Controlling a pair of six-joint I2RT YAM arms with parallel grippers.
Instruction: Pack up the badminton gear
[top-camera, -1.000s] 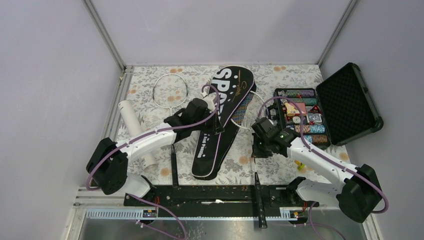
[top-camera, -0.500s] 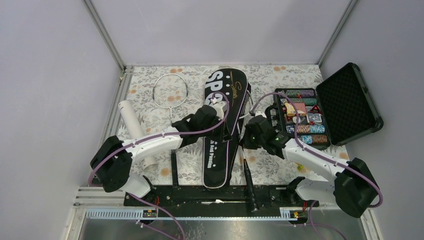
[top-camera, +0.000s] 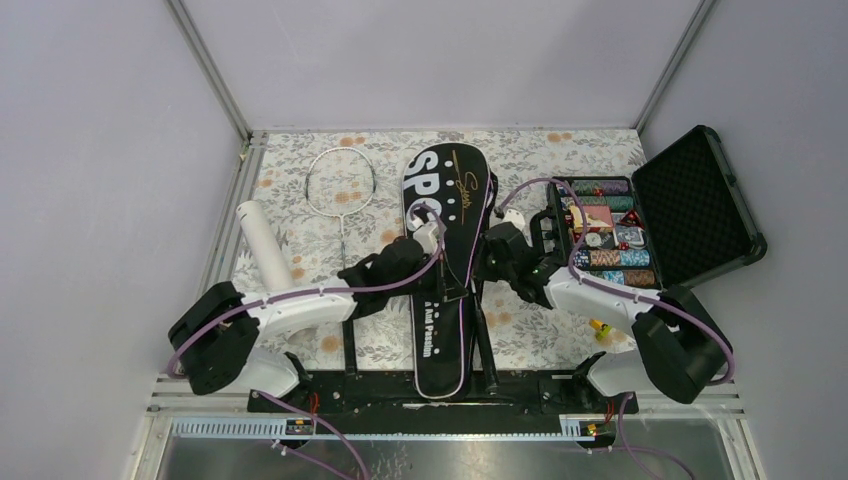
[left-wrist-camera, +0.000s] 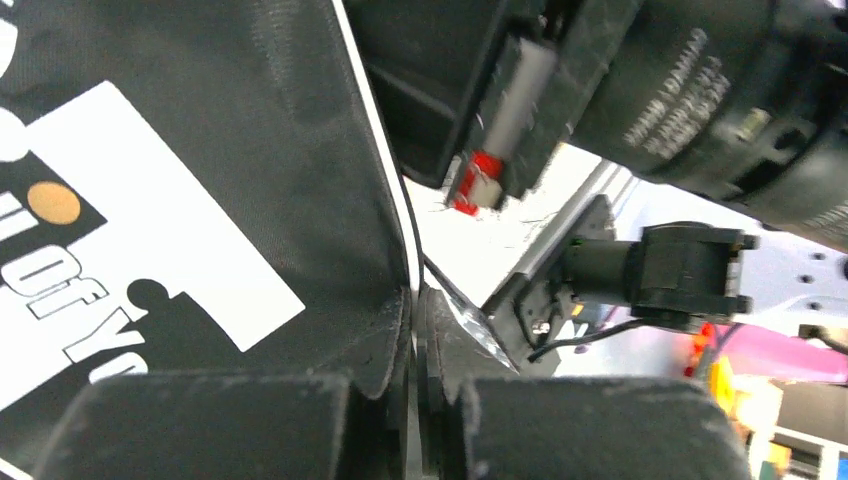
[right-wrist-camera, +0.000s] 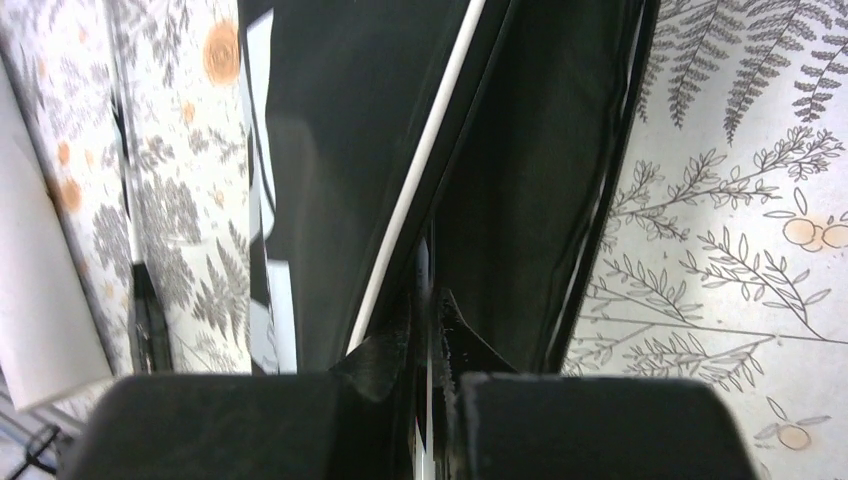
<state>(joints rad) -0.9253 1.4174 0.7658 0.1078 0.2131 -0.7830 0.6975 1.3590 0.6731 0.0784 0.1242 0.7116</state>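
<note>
The bag (top-camera: 445, 200) lies lengthwise at the centre. I see my left gripper (left-wrist-camera: 416, 410) is pinching an edge of it, and my right gripper (right-wrist-camera: 432, 400) pinches the shaft of a racket. One racket (top-camera: 340, 185) lies apart, left of it

Racket bag (top-camera: 455, 190) lies between racket (top-camera: 341, 184) and chip case (top-camera: 695, 205).
</note>
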